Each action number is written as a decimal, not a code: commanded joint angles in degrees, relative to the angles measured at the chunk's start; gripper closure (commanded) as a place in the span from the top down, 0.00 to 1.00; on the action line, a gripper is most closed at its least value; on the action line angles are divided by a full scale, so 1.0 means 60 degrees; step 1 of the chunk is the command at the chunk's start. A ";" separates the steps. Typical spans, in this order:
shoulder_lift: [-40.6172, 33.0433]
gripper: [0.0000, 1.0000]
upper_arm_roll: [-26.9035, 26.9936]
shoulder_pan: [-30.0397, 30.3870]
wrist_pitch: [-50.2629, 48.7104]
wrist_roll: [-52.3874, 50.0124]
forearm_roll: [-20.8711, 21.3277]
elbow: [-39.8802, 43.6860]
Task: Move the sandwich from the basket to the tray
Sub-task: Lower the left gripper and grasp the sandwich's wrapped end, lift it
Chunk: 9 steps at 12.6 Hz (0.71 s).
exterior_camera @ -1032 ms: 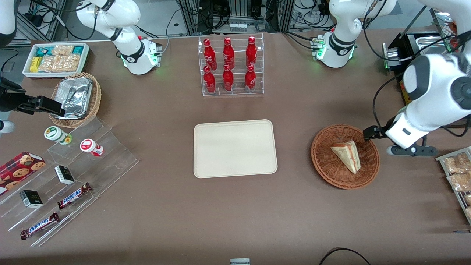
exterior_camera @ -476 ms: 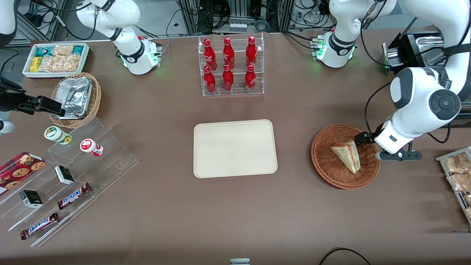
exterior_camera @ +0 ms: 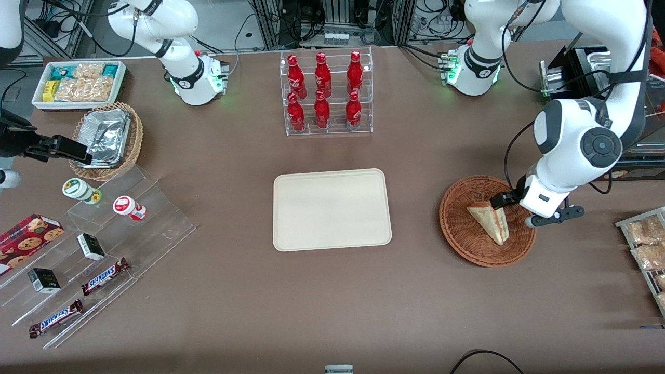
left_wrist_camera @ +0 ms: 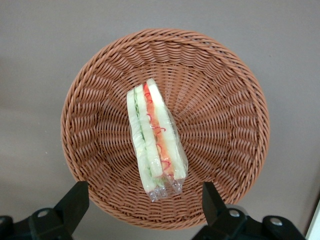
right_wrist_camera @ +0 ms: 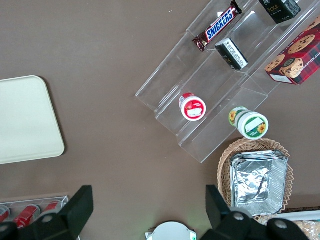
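The sandwich (exterior_camera: 491, 221) (left_wrist_camera: 155, 140), a clear-wrapped wedge with red and green filling stripes, lies in the round reddish-brown wicker basket (exterior_camera: 462, 228) (left_wrist_camera: 225, 100) toward the working arm's end of the table. My left gripper (exterior_camera: 514, 206) (left_wrist_camera: 142, 202) hangs open above the basket's rim by one end of the sandwich. Its black fingers (left_wrist_camera: 75, 202) are spread wide, touch nothing and hold nothing. The cream tray (exterior_camera: 331, 209) (right_wrist_camera: 25, 120) lies bare at the table's middle, beside the basket.
A clear rack of red bottles (exterior_camera: 326, 93) stands farther from the camera than the tray. Toward the parked arm's end are a lighter basket of foil containers (exterior_camera: 106, 140), a white snack bin (exterior_camera: 78, 83) and acrylic steps with snacks (exterior_camera: 98, 244). Packets on a rack (exterior_camera: 647, 244) lie beside the basket.
The left arm has lowered the open gripper over the basket's rim by the sandwich. The sandwich, basket and tray have not moved.
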 commanded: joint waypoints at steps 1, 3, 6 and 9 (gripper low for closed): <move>-0.0405 1.00 0.0019 -0.0042 0.0552 -0.1627 0.0054 -0.0701; -0.0347 1.00 0.0004 -0.0057 0.0917 -0.2524 0.0011 -0.0745; -0.0171 1.00 0.0004 -0.0071 0.1299 -0.3509 -0.0165 -0.0745; 0.0165 1.00 0.0004 -0.0451 0.1417 -0.3480 -0.0136 -0.0731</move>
